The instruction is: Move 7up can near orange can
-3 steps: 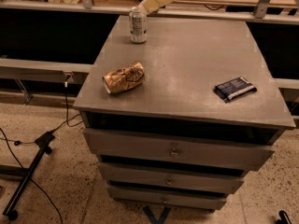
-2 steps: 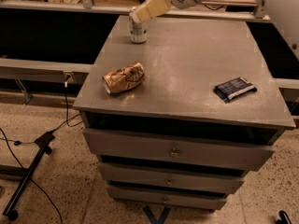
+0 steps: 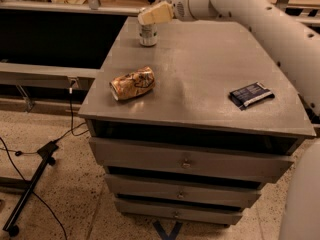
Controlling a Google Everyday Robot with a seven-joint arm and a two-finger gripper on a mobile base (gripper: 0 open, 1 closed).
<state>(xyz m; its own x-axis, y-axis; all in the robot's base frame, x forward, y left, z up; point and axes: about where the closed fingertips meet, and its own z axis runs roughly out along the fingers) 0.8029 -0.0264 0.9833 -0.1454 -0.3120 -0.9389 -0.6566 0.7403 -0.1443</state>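
The 7up can (image 3: 148,34), silver-grey with a pale label, stands upright near the far left corner of the grey cabinet top (image 3: 200,79). The gripper (image 3: 148,17) reaches in from the right and is in front of the can's top in the view, not touching it. The orange can (image 3: 132,83), crushed and orange-brown with pale markings, lies on its side near the front left edge, well in front of the 7up can.
A flat dark-blue packet (image 3: 251,94) lies near the right edge. The white arm (image 3: 260,19) runs along the right side down to the front corner. Drawers (image 3: 186,161) sit below. A black stand and cables (image 3: 30,184) lie on the floor at left.
The arm has swung in from the upper right and now spans the right side of the view. The gripper has come down but is still higher than the 7up can's top. The cans and packet have not moved.
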